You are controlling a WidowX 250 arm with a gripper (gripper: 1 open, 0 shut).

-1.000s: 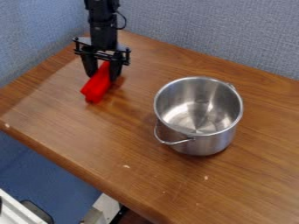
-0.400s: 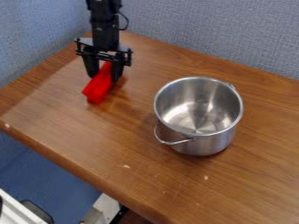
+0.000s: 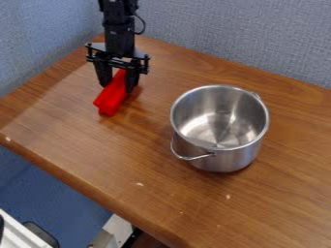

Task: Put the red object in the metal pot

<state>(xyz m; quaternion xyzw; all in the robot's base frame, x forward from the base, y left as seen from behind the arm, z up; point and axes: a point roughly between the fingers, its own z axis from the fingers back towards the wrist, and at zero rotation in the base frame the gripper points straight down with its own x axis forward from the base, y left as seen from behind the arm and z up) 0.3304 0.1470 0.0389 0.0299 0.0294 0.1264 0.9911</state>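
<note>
— Red object (image 3: 114, 95), where does it sit?

— At the left rear of the wooden table (image 3: 91, 145), tilted, with its upper end caught between the fingers of the black gripper (image 3: 120, 77) and its lower end down at the tabletop.

— So the gripper has hold of it?

— Yes, the jaws are drawn in narrow, clamped on the block's upper end, and the gripper points straight down from the dark arm (image 3: 119, 24) above.

— And the metal pot (image 3: 220, 127)?

— Well apart, to the right and nearer the camera, standing upright. Its inside shows only shiny steel, and its thin wire handle (image 3: 189, 153) hangs down the near-left side.

— What lies behind?

— A blue-grey wall (image 3: 246, 34) runs along the table's far edge.
</note>
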